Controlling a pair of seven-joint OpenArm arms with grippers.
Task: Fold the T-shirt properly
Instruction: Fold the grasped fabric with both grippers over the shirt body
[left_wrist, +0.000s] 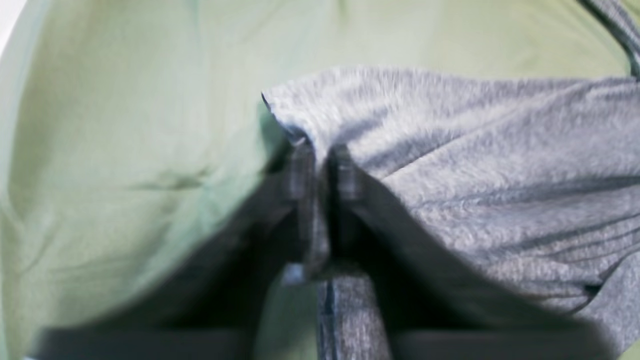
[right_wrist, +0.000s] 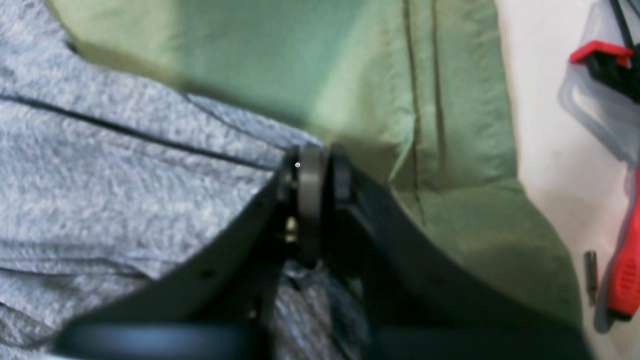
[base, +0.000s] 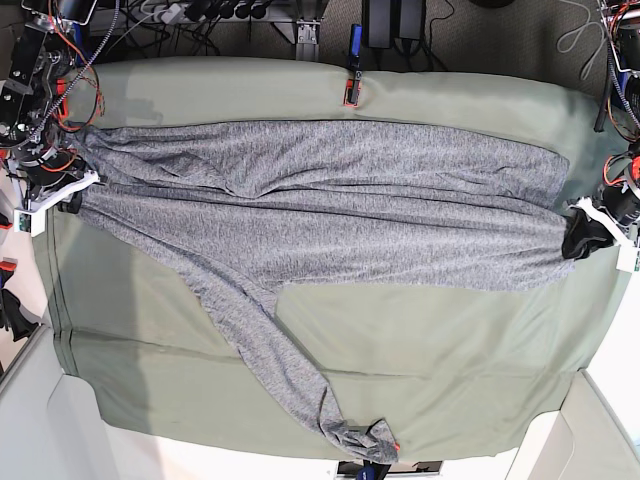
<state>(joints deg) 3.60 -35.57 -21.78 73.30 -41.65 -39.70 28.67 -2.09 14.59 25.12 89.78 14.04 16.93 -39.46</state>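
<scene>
Base overhead, wrists close, blurry, sharing T-shirt (base: 320, 200) ends seemingly.

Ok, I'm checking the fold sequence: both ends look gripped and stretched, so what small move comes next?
Probably lower both ends onto the green cloth together. The left gripper and right gripper each pinch an edge of the T-shirt, which spans the table taut, while one part trails toward the near edge unfolded.

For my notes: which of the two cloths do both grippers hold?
The speckled grey T-shirt, not the plain green table cloth beneath it.
</scene>
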